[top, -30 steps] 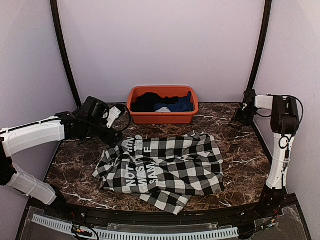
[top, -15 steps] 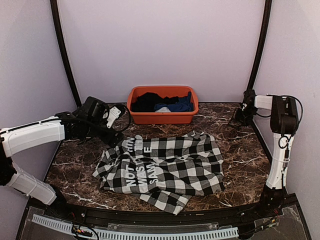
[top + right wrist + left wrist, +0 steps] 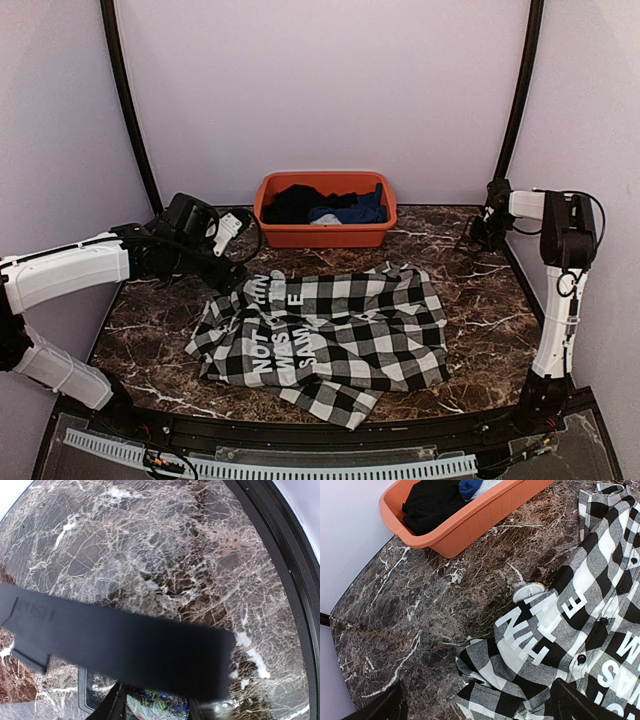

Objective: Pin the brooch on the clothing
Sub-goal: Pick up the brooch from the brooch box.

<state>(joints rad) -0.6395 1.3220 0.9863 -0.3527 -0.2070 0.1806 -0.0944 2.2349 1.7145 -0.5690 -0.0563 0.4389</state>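
The black-and-white checked shirt [image 3: 325, 335] with white block letters lies spread on the marble table; it also shows in the left wrist view [image 3: 580, 630]. My left gripper [image 3: 233, 275] hovers over the shirt's far left corner, jaws wide open and empty [image 3: 477, 711]. A small white round disc [image 3: 529, 591] lies at the shirt's edge. My right gripper [image 3: 478, 236] is low at the far right corner of the table. In the right wrist view its fingers close on a round blue-green brooch [image 3: 159, 706]. A blurred black bar [image 3: 125, 647] crosses that view above it.
An orange basin [image 3: 272, 190] stands at the back centre with a plain black garment [image 3: 300, 203] and a plain blue garment [image 3: 355, 210] in it. The black table rim [image 3: 280, 565] curves close by the right gripper. Purple walls enclose the table.
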